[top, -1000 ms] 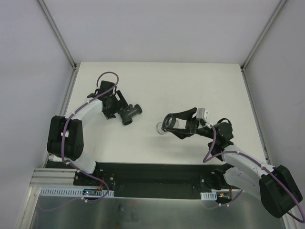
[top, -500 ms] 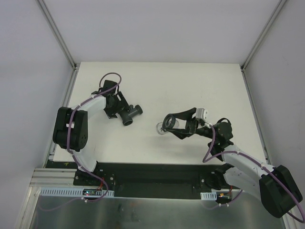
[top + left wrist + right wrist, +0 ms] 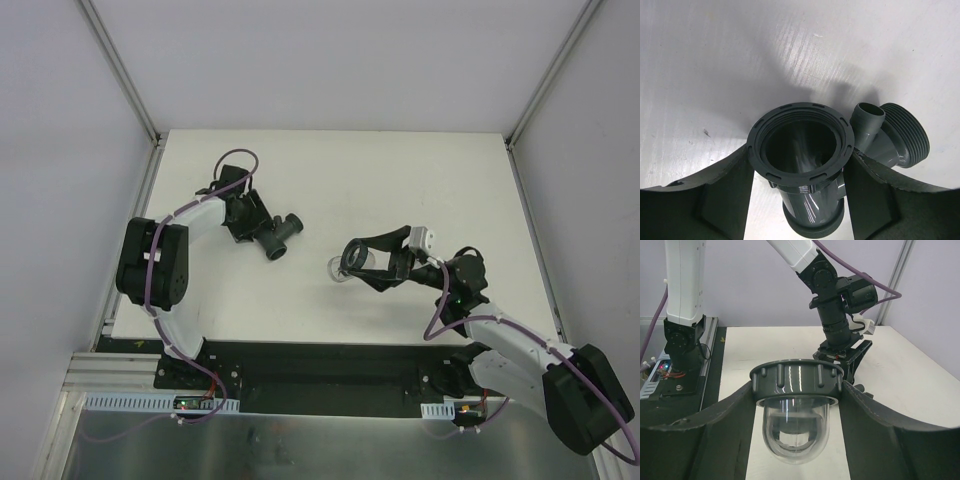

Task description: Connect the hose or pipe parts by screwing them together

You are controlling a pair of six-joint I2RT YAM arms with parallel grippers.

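Here the left tool (image 3: 799, 167) is clenched on the wide ring of the grey pipe fitting (image 3: 805, 150), at the left part of the white bench (image 3: 400, 180). The right tool (image 3: 796, 387) grips the clear connector (image 3: 796, 432) by its grey collar, near the bench middle, well apart from the fitting.

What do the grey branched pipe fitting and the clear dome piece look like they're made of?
Dark grey branched pipe fitting: likely moulded hard plastic, smooth semi-gloss, with moulded threads and soft highlights. Clear connector: transparent glossy plastic, though glass cannot be excluded; its dark ribbed collar looks like the same grey plastic.
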